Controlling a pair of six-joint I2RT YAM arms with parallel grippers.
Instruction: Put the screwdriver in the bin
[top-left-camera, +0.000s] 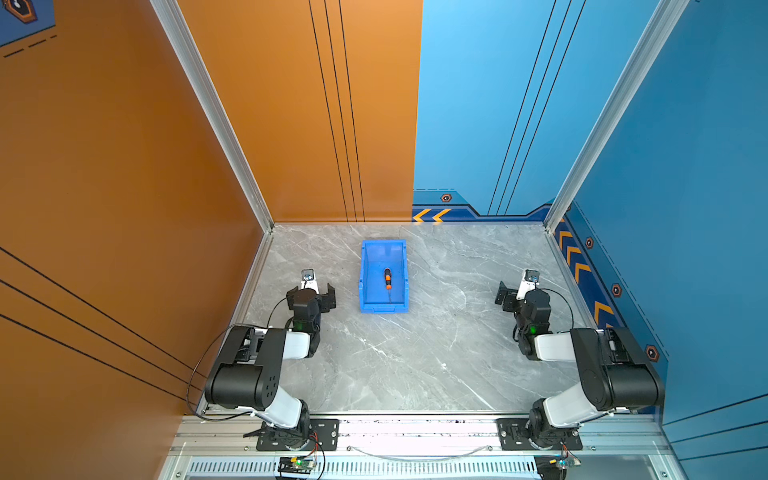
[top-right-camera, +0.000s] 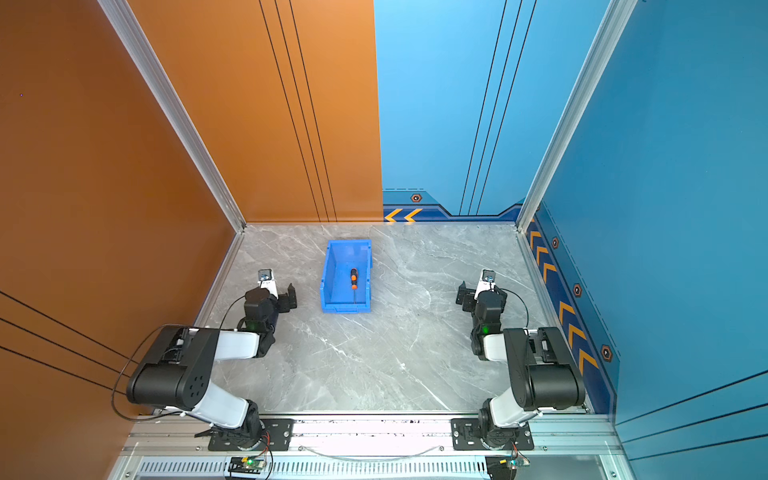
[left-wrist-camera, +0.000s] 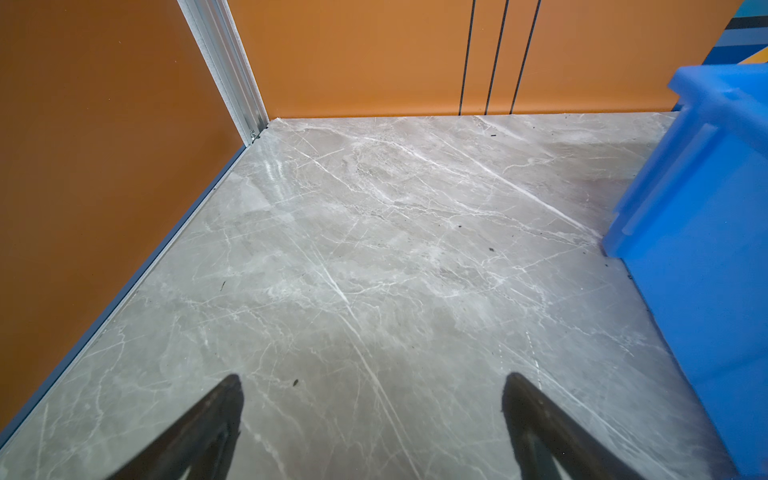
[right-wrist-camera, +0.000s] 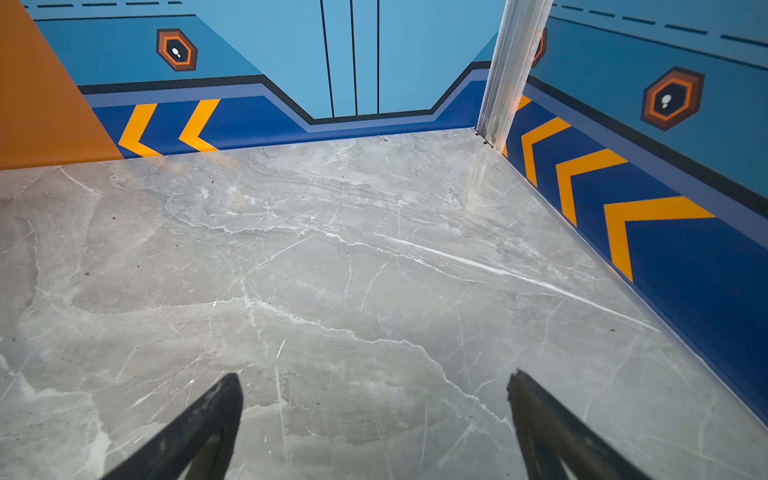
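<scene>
Left side first: my left gripper (left-wrist-camera: 374, 376) hung low over the marble tabletop (top-left-camera: 415, 357), jaws spread wide with nothing between them, near the blue bin (top-left-camera: 363, 282) but clear of its long wall. In the middle, the screwdriver (top-left-camera: 387, 279) lay flat on the bin's floor, handle toward the back wall and shaft toward the low lipped end. I judged the placing done. All the next move called for was parking both arms without nudging the bin.

Over on the right, the right gripper (right-wrist-camera: 375, 374) was likewise spread and empty, well apart from the bin.

The left wrist view gave me only the bin's outer wall, with its inside hidden. The right wrist view missed bin and tool altogether. The shaft's thin tip was hard to make out in both top views.
</scene>
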